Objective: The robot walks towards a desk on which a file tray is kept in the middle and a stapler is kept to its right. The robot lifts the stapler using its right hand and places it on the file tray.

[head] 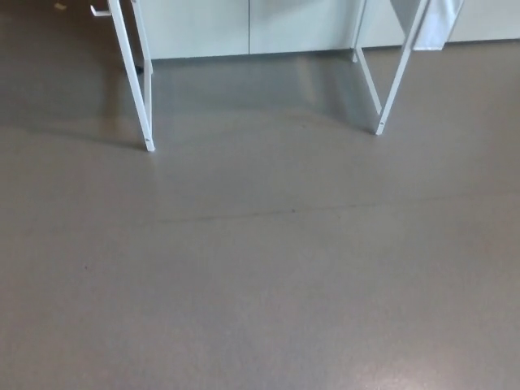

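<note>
i see just the grey floor (260,284) from here. thin white legs (146,130) stand on it up ahead, with a pale wall (244,28) behind them. no robot hand shows, so i cannot tell if either is released or clenched. the stapler and file tray are out of view.

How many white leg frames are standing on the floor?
2. The left frame stands at the upper left of the floor, and the right frame at the upper right. The picture's edge cuts off their tops, so more legs may be hidden.
</note>
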`<state>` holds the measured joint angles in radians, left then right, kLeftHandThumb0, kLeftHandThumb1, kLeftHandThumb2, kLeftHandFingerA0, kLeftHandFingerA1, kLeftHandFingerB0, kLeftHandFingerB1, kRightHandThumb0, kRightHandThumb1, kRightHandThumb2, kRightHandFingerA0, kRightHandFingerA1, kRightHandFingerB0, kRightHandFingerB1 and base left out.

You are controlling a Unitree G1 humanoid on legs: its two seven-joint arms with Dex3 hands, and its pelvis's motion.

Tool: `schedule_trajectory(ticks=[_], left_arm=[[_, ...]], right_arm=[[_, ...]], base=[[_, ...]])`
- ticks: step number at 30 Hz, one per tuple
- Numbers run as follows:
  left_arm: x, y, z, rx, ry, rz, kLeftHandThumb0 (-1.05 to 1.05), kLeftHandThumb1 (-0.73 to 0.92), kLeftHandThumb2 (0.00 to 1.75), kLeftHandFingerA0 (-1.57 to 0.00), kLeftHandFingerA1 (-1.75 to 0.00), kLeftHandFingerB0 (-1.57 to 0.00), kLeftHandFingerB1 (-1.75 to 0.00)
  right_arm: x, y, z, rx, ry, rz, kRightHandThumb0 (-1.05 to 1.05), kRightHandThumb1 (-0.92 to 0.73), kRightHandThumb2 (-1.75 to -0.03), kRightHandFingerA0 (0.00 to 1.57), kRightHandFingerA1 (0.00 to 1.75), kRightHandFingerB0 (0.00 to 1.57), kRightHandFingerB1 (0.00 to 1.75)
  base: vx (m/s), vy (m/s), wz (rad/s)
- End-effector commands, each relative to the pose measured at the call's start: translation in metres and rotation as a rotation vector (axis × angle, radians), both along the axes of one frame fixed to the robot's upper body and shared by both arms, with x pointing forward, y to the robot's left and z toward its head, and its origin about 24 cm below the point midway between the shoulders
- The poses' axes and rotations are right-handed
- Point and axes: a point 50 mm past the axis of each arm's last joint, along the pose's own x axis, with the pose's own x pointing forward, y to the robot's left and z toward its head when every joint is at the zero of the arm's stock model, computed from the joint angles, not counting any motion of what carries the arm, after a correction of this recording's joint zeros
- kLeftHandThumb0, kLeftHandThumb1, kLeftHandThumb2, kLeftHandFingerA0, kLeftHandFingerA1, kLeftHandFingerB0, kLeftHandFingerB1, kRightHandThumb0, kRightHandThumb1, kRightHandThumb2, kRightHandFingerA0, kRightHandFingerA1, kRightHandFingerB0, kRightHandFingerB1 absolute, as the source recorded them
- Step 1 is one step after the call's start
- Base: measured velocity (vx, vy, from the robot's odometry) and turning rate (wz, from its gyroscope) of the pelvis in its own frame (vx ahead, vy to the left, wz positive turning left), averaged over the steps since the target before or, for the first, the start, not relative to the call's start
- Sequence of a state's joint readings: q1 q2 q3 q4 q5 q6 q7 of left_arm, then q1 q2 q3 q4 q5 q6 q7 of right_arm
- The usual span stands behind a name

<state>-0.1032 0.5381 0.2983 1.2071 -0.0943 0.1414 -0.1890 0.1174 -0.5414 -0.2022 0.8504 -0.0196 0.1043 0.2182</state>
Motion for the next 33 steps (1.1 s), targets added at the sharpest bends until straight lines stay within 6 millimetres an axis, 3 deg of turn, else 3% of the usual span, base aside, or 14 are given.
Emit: schedule_trajectory(ticks=[1, 2, 5, 8, 9, 11, 12, 18, 19, 20, 23, 27, 30, 33], left_arm=[[-0.0024, 0.0022, 0.0011, 0.012, 0.007, 0.013, -0.82, 0.56, 1.08, -0.23, -0.72, -0.11, -0.63], [-0.0025, 0.0021, 0.001, 0.014, 0.006, 0.01, -0.81, 0.77, 0.69, -0.18, -0.87, -0.14, -0.71], [-0.0027, 0.0017, 0.0008, 0.008, -0.009, 0.008, -0.52, 0.54, 1.15, -0.08, -0.63, -0.02, -0.58], [-0.0028, 0.0018, 0.0005, 0.004, 0.0, 0.013, -0.78, 0.78, 0.7, -0.15, -0.83, -0.11, -0.68], [-0.0026, 0.0018, 0.0005, 0.0, -0.006, 0.011, -0.49, 0.57, 1.16, -0.1, -0.63, -0.02, -0.57], [-0.0017, 0.0016, 0.0008, -0.006, -0.015, 0.008, -0.49, 0.57, 1.16, -0.1, -0.63, -0.02, -0.57], [-0.0021, 0.0017, 0.0005, 0.006, 0.0, 0.004, -0.79, 0.78, 0.68, -0.2, -0.79, -0.12, -0.67], [0.0015, 0.0031, 0.0035, 0.018, 0.008, -0.015, -0.84, 0.56, 1.06, -0.26, -0.73, -0.15, -0.64], [0.0017, 0.0032, 0.0036, 0.018, 0.009, -0.011, -0.79, 0.78, 0.68, -0.27, -0.84, -0.14, -0.67], [0.0018, 0.0033, 0.0038, 0.013, 0.004, -0.002, -0.83, 0.55, 1.05, -0.29, -0.75, -0.14, -0.64], [0.0029, 0.0035, 0.0048, -0.003, -0.021, 0.02, -0.78, 0.76, 0.7, -0.2, -0.8, -0.14, -0.68], [0.0037, 0.0039, 0.0059, -0.005, -0.023, -0.005, -0.51, 0.57, 1.17, -0.08, -0.62, -0.02, -0.58], [0.0039, 0.0044, 0.0059, 0.001, -0.023, 0.014, -0.79, 0.76, 0.7, -0.19, -0.79, -0.13, -0.68], [0.0057, 0.0046, 0.0069, 0.007, -0.02, 0.012, -0.49, 0.54, 1.15, -0.11, -0.63, -0.04, -0.58]], right_arm=[[0.0023, -0.0016, 0.0031, -0.009, 0.011, 0.026, -0.6, -0.81, -0.72, 0.0, 0.0, 0.0, 0.0], [0.0023, -0.0015, 0.0028, -0.015, 0.007, 0.024, -0.56, -0.79, -0.73, 0.0, 0.0, 0.0, 0.0], [0.0028, -0.0001, 0.0048, -0.056, 0.014, 0.048, -0.6, -0.77, -0.74, 0.0, 0.0, 0.0, 0.0], [0.0027, 0.001, 0.0048, -0.041, -0.008, 0.027, -0.56, -0.77, -0.75, 0.0, 0.0, 0.0, 0.0], [0.003, 0.0009, 0.0054, -0.038, -0.008, 0.028, -0.57, -0.78, -0.74, 0.0, 0.0, 0.0, 0.0], [0.0036, 0.0007, 0.0065, -0.037, -0.001, 0.035, -0.57, -0.78, -0.74, 0.0, 0.0, 0.0, 0.0], [0.0032, 0.0007, 0.0071, -0.028, -0.01, 0.053, -0.58, -0.78, -0.76, 0.0, 0.0, 0.0, 0.0], [0.0009, 0.001, 0.0054, 0.015, -0.044, 0.025, -0.61, -0.77, -0.79, 0.0, 0.0, 0.0, 0.0], [0.0007, 0.0011, 0.0055, 0.017, -0.045, 0.025, -0.64, -0.75, -0.79, 0.0, 0.0, 0.0, 0.0], [0.0006, 0.0015, 0.0055, 0.018, -0.048, 0.024, -0.62, -0.77, -0.78, 0.0, 0.0, 0.0, 0.0], [0.0015, 0.001, 0.0041, -0.018, -0.016, 0.042, -0.61, -0.79, -0.75, 0.0, 0.0, 0.0, 0.0], [0.0009, 0.0017, 0.004, 0.004, -0.041, 0.027, -0.59, -0.75, -0.78, 0.0, 0.0, 0.0, 0.0], [0.0007, 0.0011, 0.0022, 0.006, -0.039, 0.012, -0.59, -0.74, -0.79, 0.0, 0.0, 0.0, 0.0], [0.0011, 0.0021, 0.0013, 0.013, -0.049, -0.011, -0.58, -0.75, -0.8, 0.0, 0.0, 0.0, 0.0]], base=[[0.2, -0.122, 0.1], [0.2, -0.147, 0.05], [0.21, -0.186, 0.01], [0.24, -0.181, 0.13], [0.22, -0.151, -0.11], [0.12, -0.123, -0.04], [0.1, -0.095, -0.05], [0.19, -0.011, -0.06], [0.23, 0.109, 0.03], [0.37, 0.18, 0.54], [0.31, 0.127, -0.06], [0.2, -0.042, 0.08], [0.19, -0.129, 0.08], [0.18, -0.252, 0.1]])
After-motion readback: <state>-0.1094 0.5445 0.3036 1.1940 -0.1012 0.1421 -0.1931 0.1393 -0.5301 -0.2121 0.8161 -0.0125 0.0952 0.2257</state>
